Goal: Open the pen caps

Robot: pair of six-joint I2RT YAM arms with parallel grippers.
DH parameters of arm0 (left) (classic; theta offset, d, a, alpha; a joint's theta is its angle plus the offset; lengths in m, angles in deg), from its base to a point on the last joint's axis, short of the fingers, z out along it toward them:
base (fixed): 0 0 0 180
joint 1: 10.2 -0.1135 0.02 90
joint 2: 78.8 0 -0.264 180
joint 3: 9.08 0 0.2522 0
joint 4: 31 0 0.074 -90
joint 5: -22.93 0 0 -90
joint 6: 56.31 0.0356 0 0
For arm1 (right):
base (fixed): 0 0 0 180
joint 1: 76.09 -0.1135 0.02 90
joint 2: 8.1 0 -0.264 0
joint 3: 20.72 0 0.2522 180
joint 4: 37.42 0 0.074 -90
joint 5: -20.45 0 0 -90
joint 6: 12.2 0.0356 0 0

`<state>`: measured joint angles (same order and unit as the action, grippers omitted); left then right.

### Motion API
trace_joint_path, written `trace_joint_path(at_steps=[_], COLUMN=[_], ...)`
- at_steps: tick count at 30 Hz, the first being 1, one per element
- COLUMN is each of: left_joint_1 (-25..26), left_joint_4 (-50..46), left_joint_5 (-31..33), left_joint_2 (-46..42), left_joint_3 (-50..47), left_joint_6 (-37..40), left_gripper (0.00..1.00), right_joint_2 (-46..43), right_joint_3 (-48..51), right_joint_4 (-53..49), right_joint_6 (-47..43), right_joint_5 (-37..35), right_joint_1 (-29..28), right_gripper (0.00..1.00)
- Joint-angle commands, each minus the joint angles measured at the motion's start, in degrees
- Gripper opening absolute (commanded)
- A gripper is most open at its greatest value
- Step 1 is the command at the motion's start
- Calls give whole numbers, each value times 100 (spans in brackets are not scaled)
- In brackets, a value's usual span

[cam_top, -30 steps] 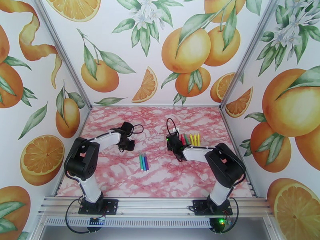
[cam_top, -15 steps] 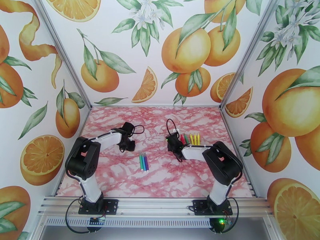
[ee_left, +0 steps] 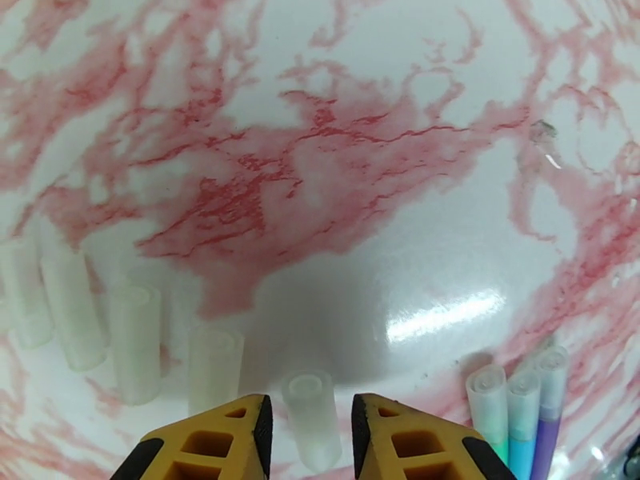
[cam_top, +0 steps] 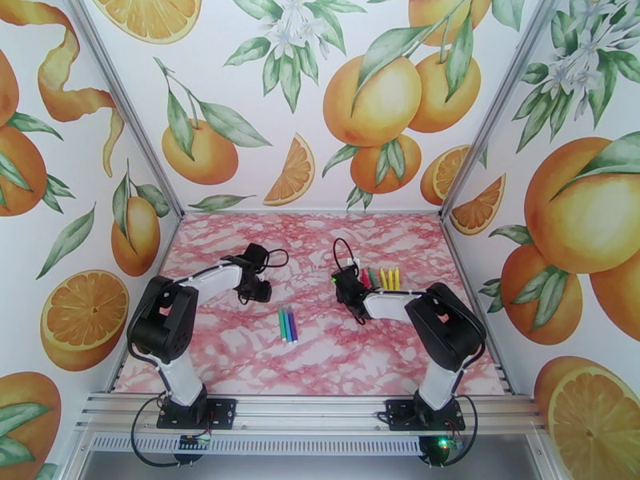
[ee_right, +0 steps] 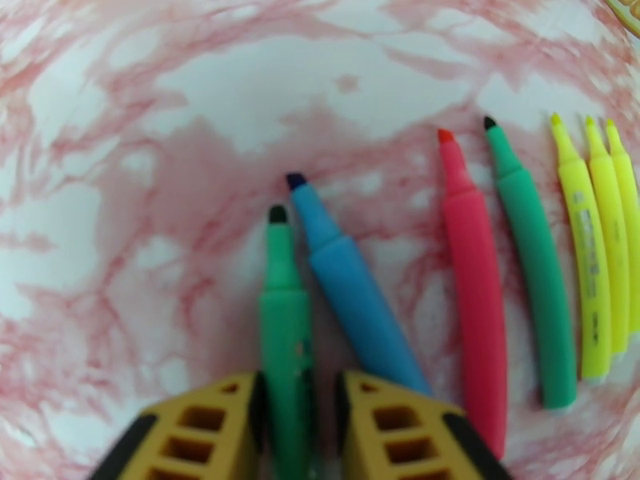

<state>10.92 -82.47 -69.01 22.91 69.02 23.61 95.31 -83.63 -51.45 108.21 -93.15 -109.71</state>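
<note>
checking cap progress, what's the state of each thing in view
left gripper: jaws slightly open either side of a clear cap
right gripper: jaws slightly open either side of a green pen
other clear caps: four off, lying loose
green, blue and purple pens: capped
other pens by right gripper: six uncapped, tips bare

A robotics test cell in a lab is shown, not a lived-in room. A small booth is formed by three walls (cam_top: 240, 90) printed with oranges and leaves, joined at the far corners by bare aluminium posts (cam_top: 124, 98). The floor of the booth is a table (cam_top: 320, 234) covered in pink marble-patterned film. Along the near edge a slotted aluminium rail (cam_top: 320, 410) is fitted, and two robot arms, the left arm (cam_top: 172, 314) and the right arm (cam_top: 440, 322), are bolted to it. Loose black cables (cam_top: 344, 248) are looped at the wrists. Markers (ee_right: 476, 298) and clear pen caps (ee_left: 134, 342) are laid out in tidy rows, as for a staged trial.
</note>
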Motion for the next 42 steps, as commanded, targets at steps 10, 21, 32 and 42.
trace_joint_path(at_steps=[10, 21, 32, 42], left_joint_1=[-2, -334, -800, -882], left_joint_4=[195, 859, 1150, 1240], left_joint_5=[-363, -457, -322, -254], left_joint_2=[-1270, -2477, -3368, -3557], left_joint_3=[-155, -1042, -1814, -2052], left_joint_6=[-44, -252, -340, -382], left_gripper=[48, 69, 71, 72], right_joint_2=[-851, -915, -151, 142], right_joint_3=[-199, -507, -949, -1129], right_joint_4=[-538, -1011, -1103, -1236], right_joint_6=[-590, -631, -668, -601], right_joint_5=[819, 2045, 3071, 3130], right_joint_1=[-128, -828, -1523, -1743], right_gripper=[42, 46, 47, 46])
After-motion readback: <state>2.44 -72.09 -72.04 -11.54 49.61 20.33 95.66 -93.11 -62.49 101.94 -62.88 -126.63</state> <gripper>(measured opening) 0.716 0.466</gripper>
